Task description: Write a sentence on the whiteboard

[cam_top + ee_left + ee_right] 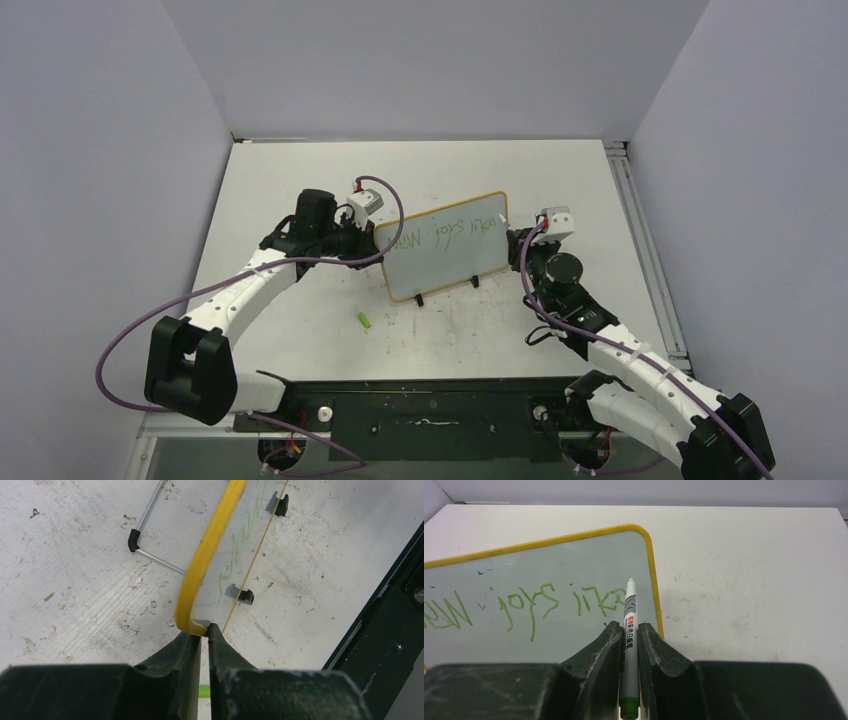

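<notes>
- The small rectangular whiteboard with a thin yellow frame [440, 272] stands on two black clip feet [419, 299] near the middle of the scuffed white surface [300, 180]. Its written face is turned toward the arm bases.
- The left fingers [195, 637] are clenched on the frame at the board's left edge, at a rounded corner. Judged purpose: bracing the board against the pen's push.
- The right fingers [613, 630] grasp a slim grey-and-white marker pen [629, 610], with the tip pointing forward at the board.
- The thin green handwritten sentence [524, 605] crosses the board, beginning "New joys"; the third word is unclear.
- The pen tip lies just past the last strokes, near the right frame. Contact cannot be told. Little room remains on this line.
- A small green cylinder [365, 321], probably the cap, lies in front of the board.
</notes>
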Tool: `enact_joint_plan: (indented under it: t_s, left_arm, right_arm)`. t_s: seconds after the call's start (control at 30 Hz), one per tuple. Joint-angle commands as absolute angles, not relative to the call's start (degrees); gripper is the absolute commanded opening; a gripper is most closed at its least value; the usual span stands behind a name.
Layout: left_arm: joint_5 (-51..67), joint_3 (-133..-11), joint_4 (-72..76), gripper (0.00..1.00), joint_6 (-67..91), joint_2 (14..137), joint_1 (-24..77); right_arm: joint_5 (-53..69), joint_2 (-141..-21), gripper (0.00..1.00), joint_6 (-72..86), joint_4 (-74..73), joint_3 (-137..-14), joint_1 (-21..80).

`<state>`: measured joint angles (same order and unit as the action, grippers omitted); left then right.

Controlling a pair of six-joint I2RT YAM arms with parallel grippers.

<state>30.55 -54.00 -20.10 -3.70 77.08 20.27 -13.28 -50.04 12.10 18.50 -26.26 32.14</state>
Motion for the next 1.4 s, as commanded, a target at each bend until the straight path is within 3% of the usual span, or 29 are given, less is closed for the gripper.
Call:
enact_joint_plan:
  t_s: [0.0,1.37]
  left_arm:
    - [29.1,-55.0,-21.5,0.00,-5.7,78.4,21.3]
    - [29.4,-55.1,-21.5,0.00,-5.7,78.5,21.4]
  right_arm:
    - [-13.8,-50.9,0.05,13.1,21.6,-26.7,31.4]
    - [-12.6,-52.0,0.05,16.0,18.2,-23.9,30.4]
